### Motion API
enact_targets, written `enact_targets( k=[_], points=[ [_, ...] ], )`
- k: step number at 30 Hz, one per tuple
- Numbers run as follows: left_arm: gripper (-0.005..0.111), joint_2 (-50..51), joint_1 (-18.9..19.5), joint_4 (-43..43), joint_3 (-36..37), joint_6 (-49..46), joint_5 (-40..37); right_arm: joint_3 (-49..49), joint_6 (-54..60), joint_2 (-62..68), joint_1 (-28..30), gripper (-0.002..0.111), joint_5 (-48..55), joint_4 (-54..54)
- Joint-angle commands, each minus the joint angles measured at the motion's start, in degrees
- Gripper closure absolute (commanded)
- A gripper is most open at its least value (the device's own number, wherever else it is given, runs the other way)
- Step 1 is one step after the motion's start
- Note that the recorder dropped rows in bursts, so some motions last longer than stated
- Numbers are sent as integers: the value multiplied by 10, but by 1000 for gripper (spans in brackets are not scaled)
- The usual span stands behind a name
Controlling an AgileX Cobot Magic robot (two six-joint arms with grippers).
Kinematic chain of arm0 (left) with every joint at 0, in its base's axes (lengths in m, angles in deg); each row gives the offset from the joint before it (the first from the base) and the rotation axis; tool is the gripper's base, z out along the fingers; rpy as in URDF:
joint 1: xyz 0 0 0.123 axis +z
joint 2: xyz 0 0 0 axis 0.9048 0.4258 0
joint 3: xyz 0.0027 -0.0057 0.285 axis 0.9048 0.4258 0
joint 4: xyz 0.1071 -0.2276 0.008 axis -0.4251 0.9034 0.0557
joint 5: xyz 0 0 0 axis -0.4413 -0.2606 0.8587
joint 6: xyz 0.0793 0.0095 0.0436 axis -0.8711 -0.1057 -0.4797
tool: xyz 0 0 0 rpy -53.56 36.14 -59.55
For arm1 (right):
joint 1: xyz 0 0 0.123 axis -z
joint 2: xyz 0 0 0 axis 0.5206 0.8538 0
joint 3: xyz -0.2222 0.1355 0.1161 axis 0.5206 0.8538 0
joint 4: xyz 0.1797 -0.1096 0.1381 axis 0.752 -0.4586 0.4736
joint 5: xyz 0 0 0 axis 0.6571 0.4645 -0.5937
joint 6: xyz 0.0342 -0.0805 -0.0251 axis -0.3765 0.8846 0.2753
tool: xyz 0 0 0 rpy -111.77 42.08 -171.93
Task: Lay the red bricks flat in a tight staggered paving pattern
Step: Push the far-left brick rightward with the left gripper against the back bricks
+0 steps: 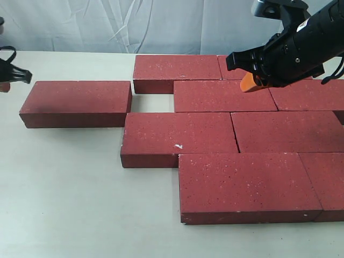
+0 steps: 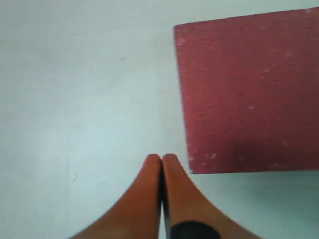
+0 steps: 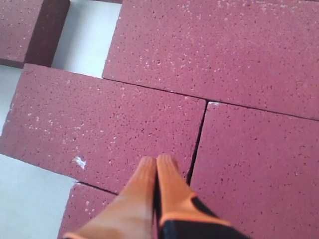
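"Across the pale table [image 1: 64, 204], what does the outside camera give you?"

"The red bricks [image 1: 252, 185] lie flat in four staggered rows with their sides touching, eight in the patch. A lone brick [image 1: 75, 102] lies flat just beside the patch's left edge. It is level with the second row, and a pocket of bare table shows between it and that row. The chipped brick [image 1: 180, 134] ends the third row on the left, and its white chip [image 1: 178, 146] is near the front edge. My right claw [image 1: 250, 83] hangs over the second row toward the back, orange tips together. My left arm [image 1: 13, 71] only pokes in at the left edge, off the bricks."

"And your left wrist camera?"

"My left claw [image 2: 160, 162] is pinched fully together. Both orange fingers [image 2: 147, 189] meet along one line with nothing between them. It is over bare table, near the corner of a brick end [image 2: 249, 94], and tip and brick are apart."

"Right wrist camera?"

"Much the same: my right claw is pressed together and empty. Beneath it is the chipped brick. The tip lies just beside the seam [image 3: 198, 134] where that brick meets its row neighbour. The tip is well clear of the surface."
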Motion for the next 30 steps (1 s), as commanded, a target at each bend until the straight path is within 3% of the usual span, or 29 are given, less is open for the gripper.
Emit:
enact_targets(
  k=[1, 19, 30],
  points=[
    [107, 24, 45, 24, -3, 6, 6, 1, 4, -4, 2, 109, -6, -5],
    [107, 136, 58, 116, -3, -1, 94, 1, 4, -3, 2, 109, -12, -5],
    [107, 148, 14, 125, -3, -38, 108, 1, 4, -3, 2, 109, -12, -5]
  ],
)
